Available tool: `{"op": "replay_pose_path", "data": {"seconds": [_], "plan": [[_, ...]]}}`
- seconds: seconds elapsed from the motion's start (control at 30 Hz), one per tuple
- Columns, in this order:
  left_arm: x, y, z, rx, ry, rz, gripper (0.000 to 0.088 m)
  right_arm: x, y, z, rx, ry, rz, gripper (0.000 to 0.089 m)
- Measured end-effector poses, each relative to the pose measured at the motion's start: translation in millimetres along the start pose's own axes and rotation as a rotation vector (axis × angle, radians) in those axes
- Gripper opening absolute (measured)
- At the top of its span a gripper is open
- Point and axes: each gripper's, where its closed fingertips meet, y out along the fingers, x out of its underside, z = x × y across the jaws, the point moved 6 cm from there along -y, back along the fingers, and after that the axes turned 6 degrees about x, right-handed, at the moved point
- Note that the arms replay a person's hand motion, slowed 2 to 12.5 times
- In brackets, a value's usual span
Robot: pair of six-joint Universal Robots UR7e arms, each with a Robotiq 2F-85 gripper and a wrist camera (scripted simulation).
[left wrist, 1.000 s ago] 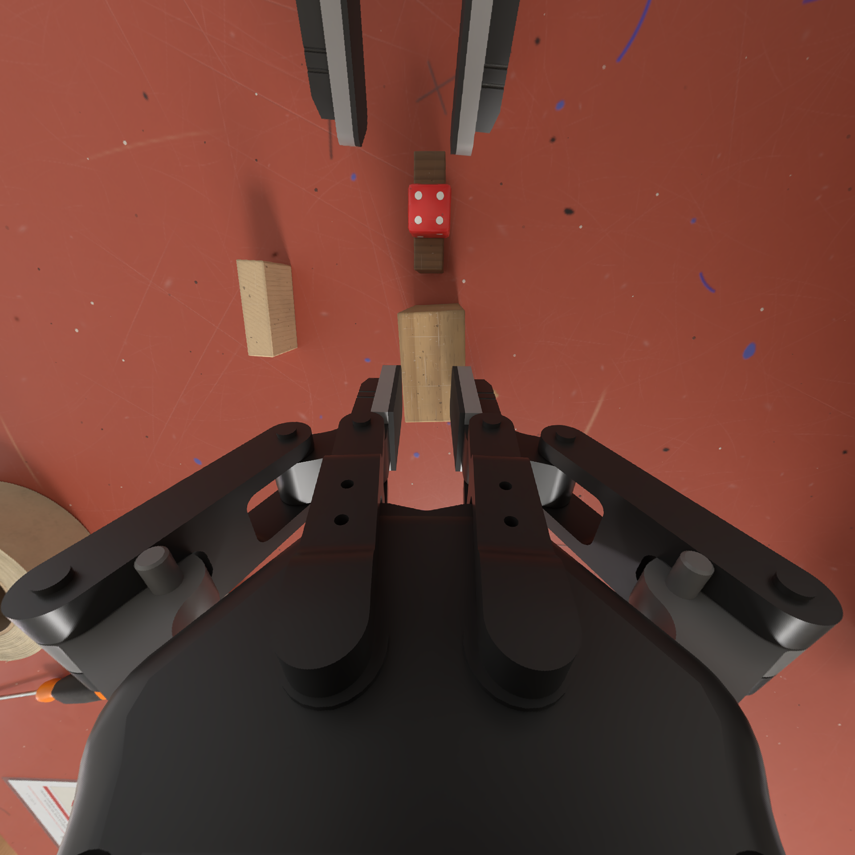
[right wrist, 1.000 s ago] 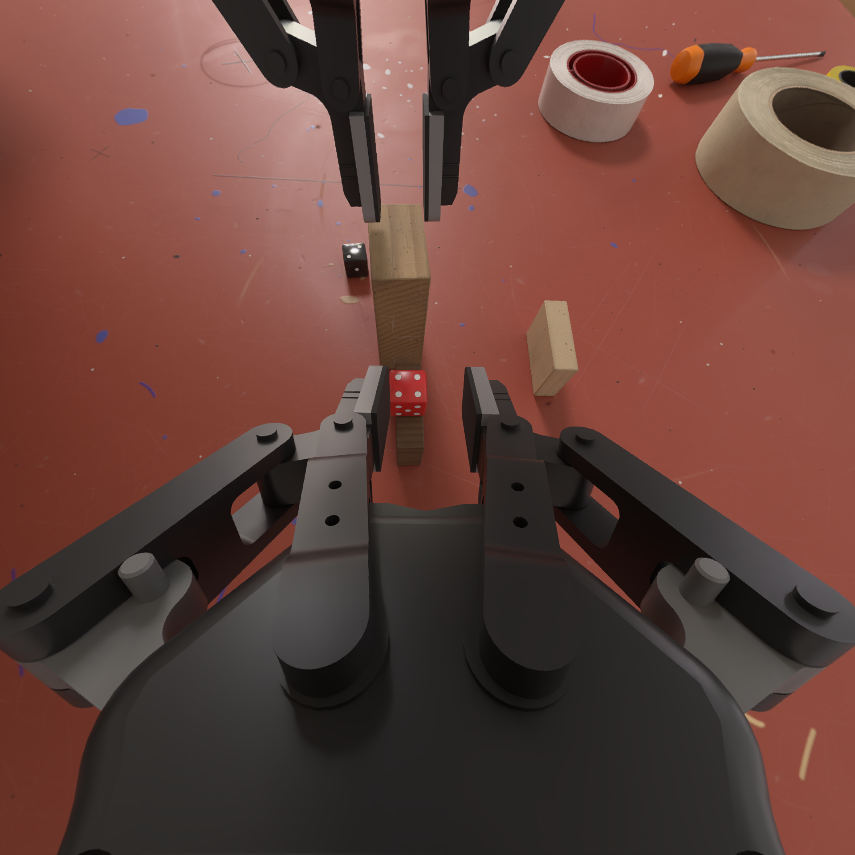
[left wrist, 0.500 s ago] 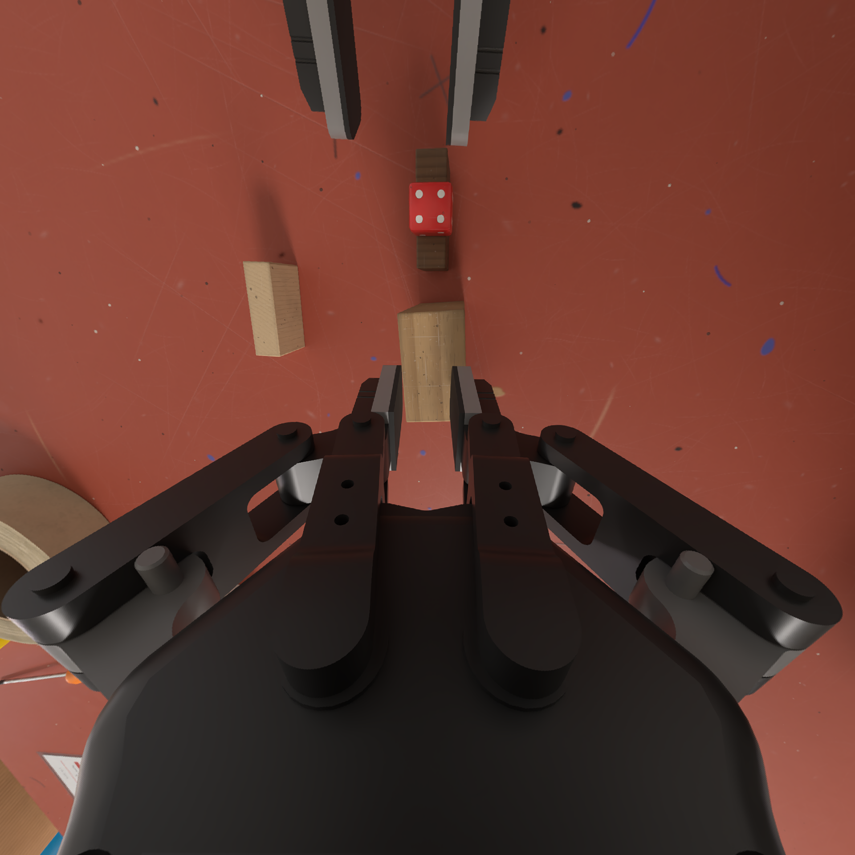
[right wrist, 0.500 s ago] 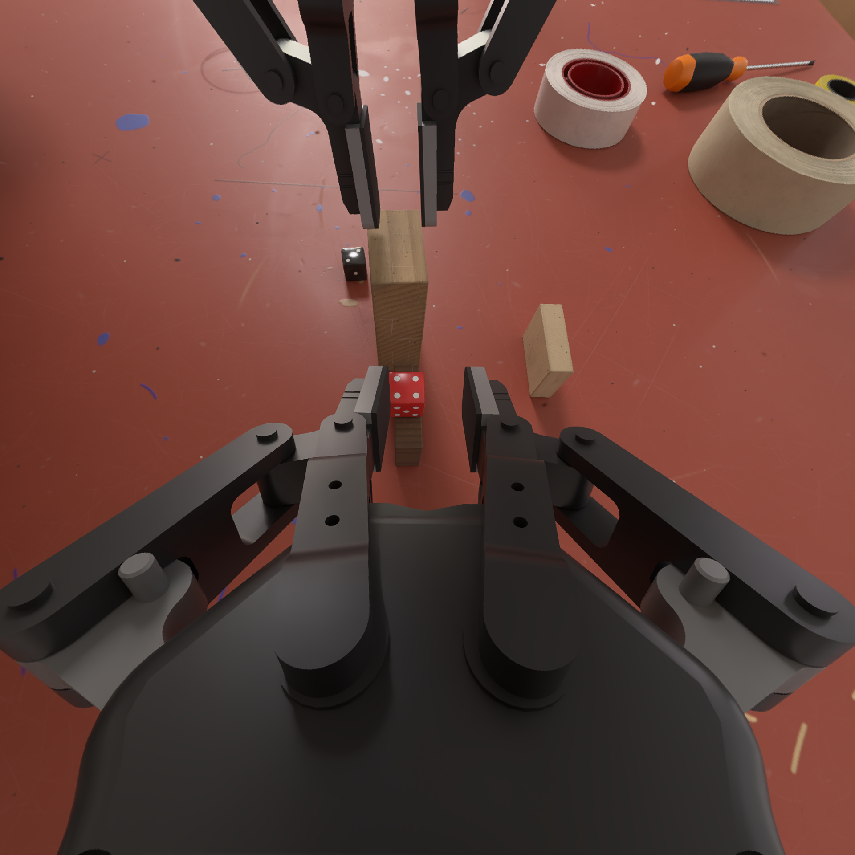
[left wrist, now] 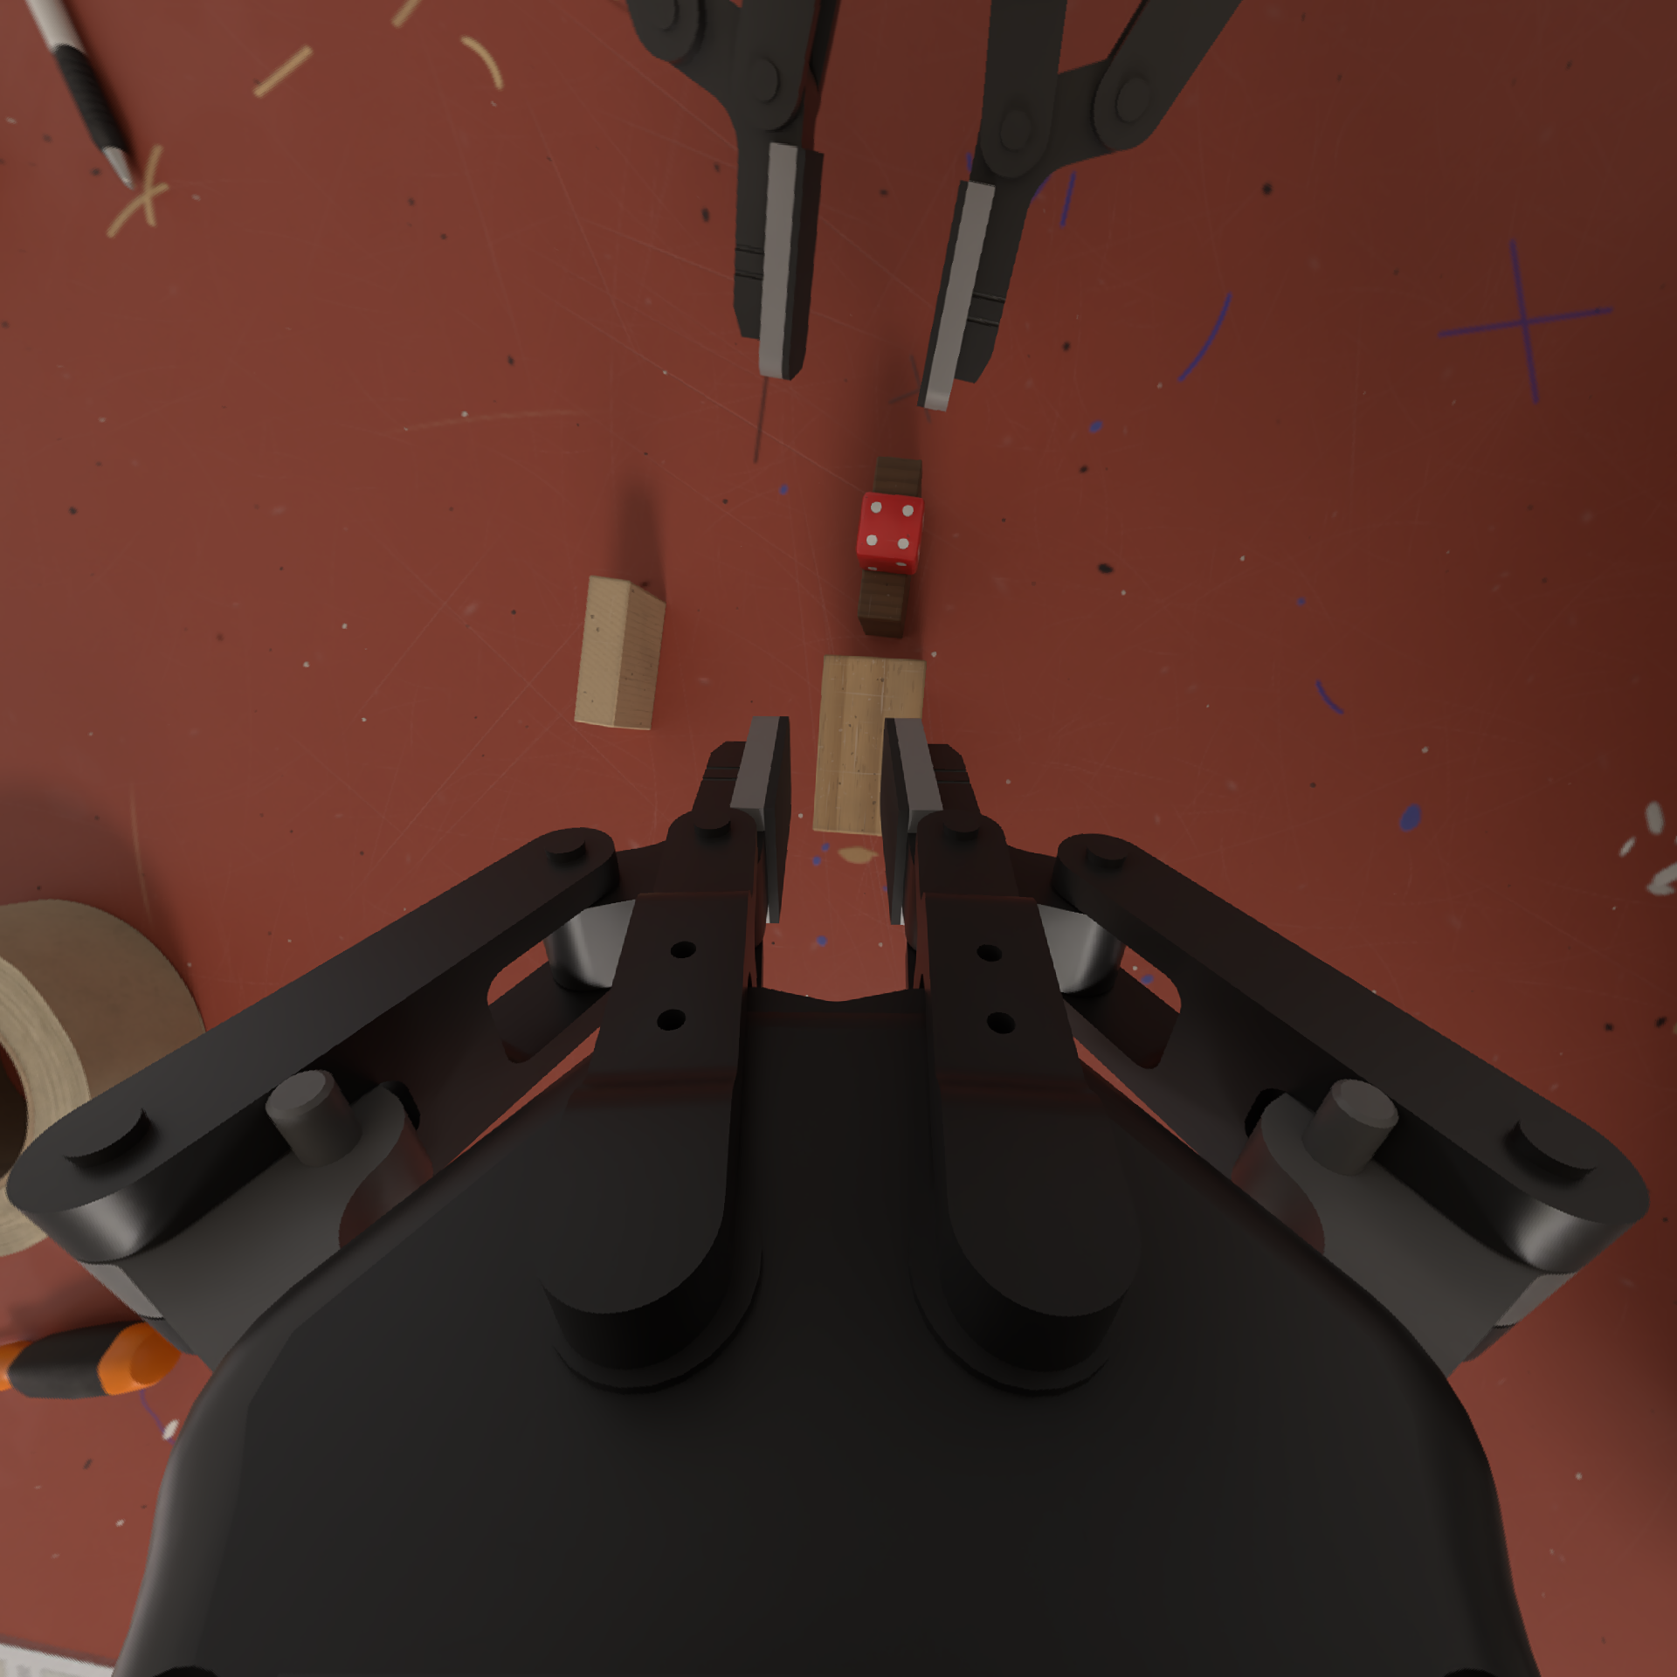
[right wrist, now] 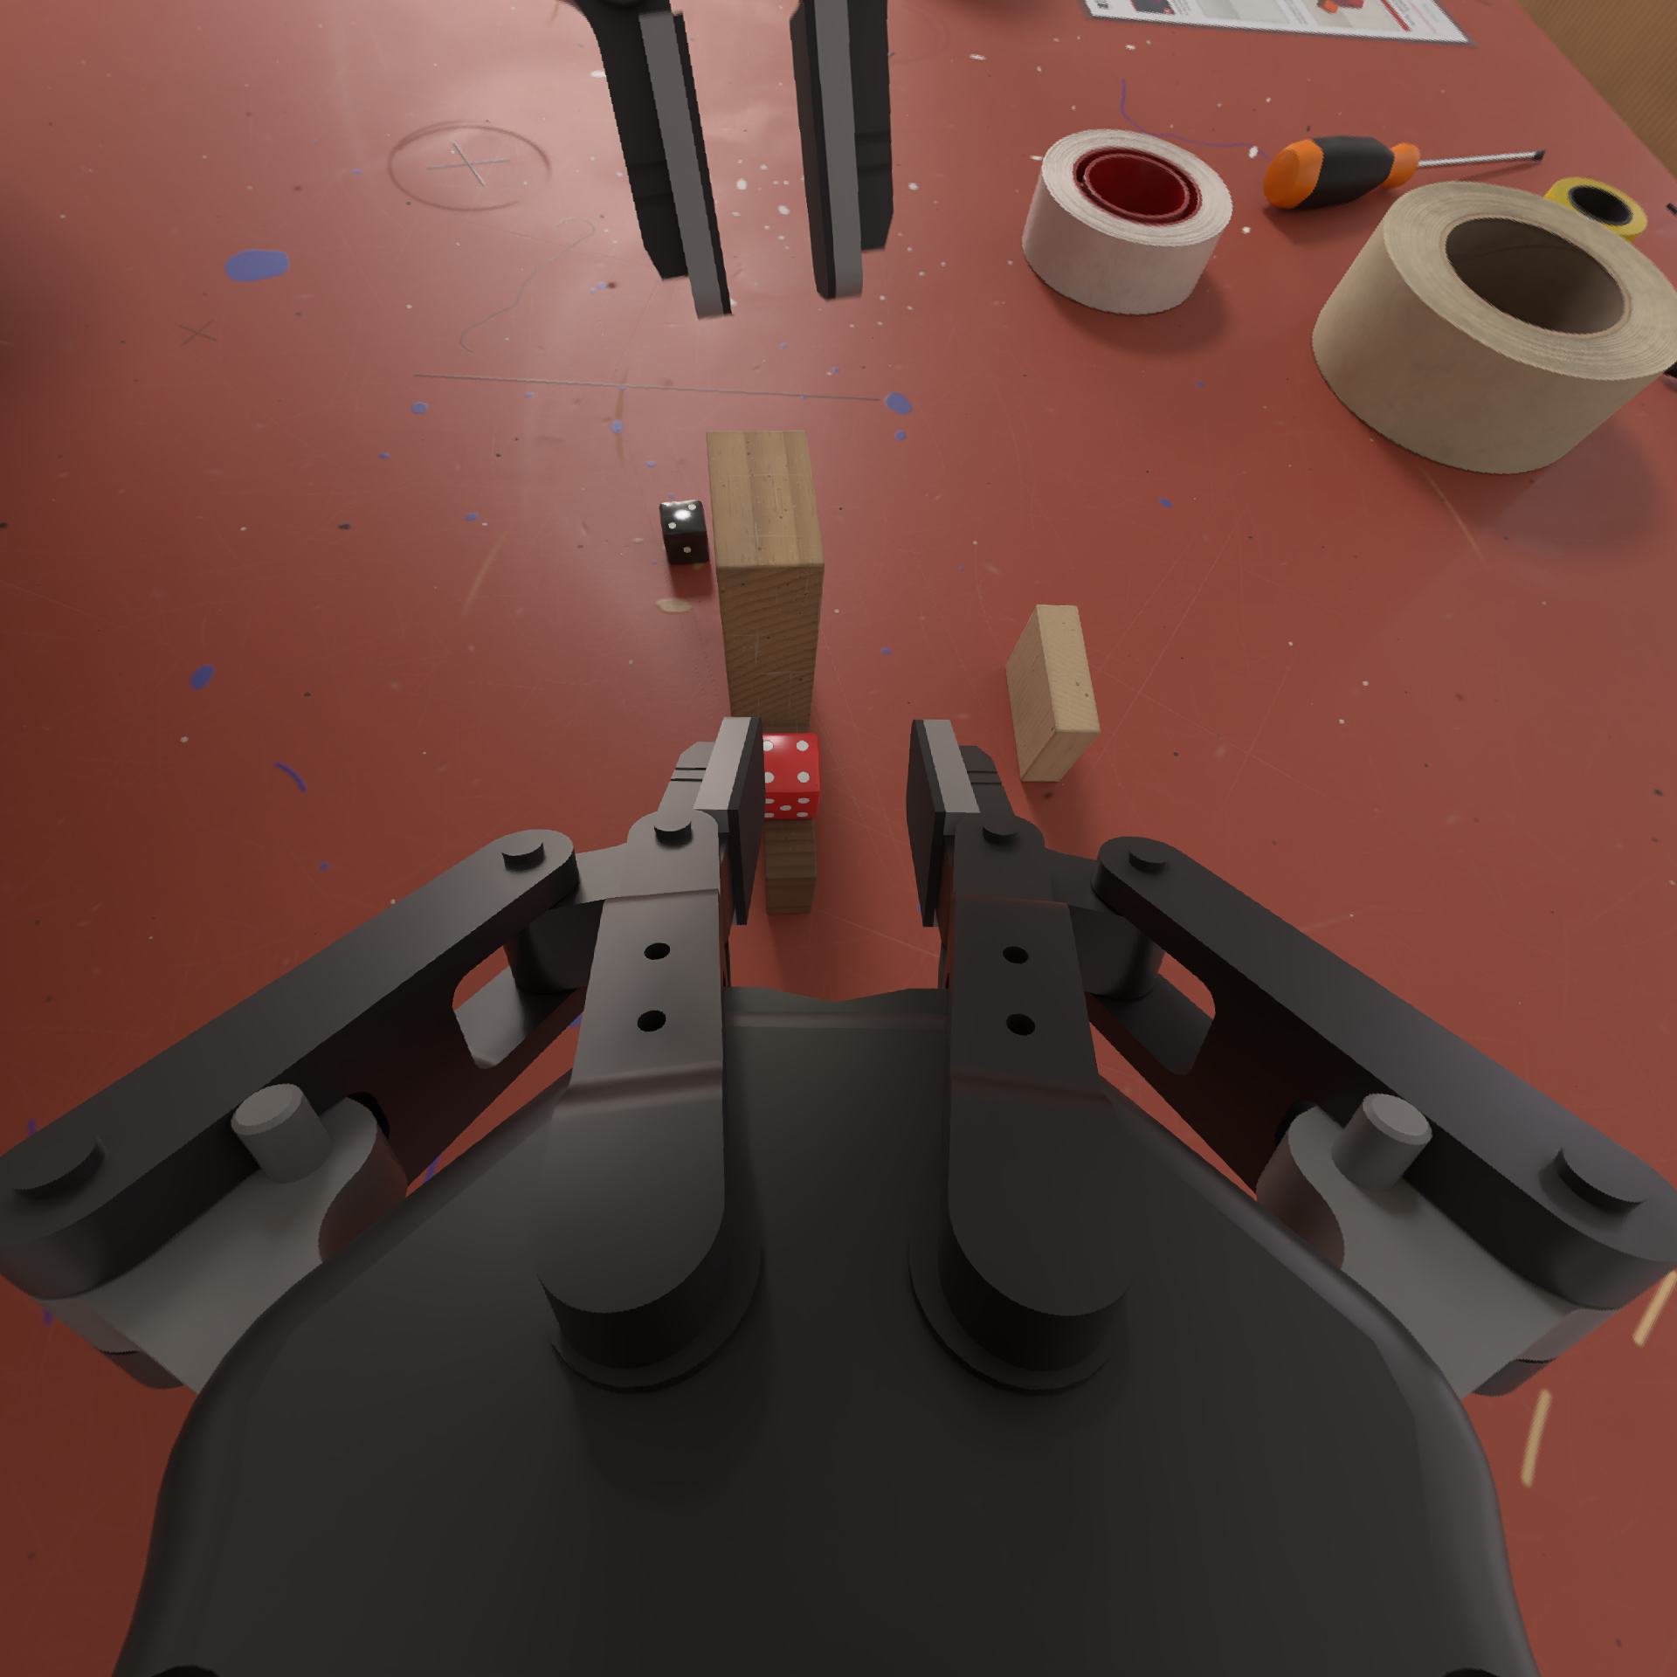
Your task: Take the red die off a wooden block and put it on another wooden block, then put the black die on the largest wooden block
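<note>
The red die (right wrist: 791, 776) (left wrist: 891, 534) rests on a small dark wooden block (right wrist: 789, 867) (left wrist: 882, 603). My right gripper (right wrist: 835, 753) is open and empty, and the die shows between its fingers, close to the left finger. The largest wooden block (right wrist: 767, 544) (left wrist: 862, 744) lies just beyond the die. The black die (right wrist: 683, 531) sits on the table beside that block. A smaller light wooden block (right wrist: 1051, 694) (left wrist: 620, 665) lies apart from them. My left gripper (left wrist: 835, 753) (right wrist: 776, 304) is open and empty, raised over the large block's far end.
A brown tape roll (right wrist: 1497, 327) (left wrist: 54, 1025), a white tape roll (right wrist: 1125, 218), a yellow roll (right wrist: 1602, 204) and an orange-handled screwdriver (right wrist: 1334, 168) (left wrist: 82, 1361) lie to one side. A pen (left wrist: 82, 100) lies far off on the red table (right wrist: 363, 544).
My left gripper has risen and drawn away from the large block's end. My right gripper has stayed open above and short of the red die.
</note>
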Motion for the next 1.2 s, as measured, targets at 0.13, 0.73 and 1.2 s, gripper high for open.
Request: {"op": "replay_pose_path", "data": {"seconds": [0.13, 0.73, 1.2], "plan": [[10, -6, 5, -0.006, -0.039, 0.059, 0.0183, -0.5, -1, 0, 0.004, -0.002, 0.002, 0.0289], [82, 46, 32, 0.138, -0.149, 0.149, 0.0520, -1.8, -7, 3, 0.020, 0.009, 0.015, 0.0290], [93, 67, 32, 0.148, -0.169, 0.061, 0.0604, -0.6, -9, 5, 0.026, 0.013, 0.015, 0.0290]]}}
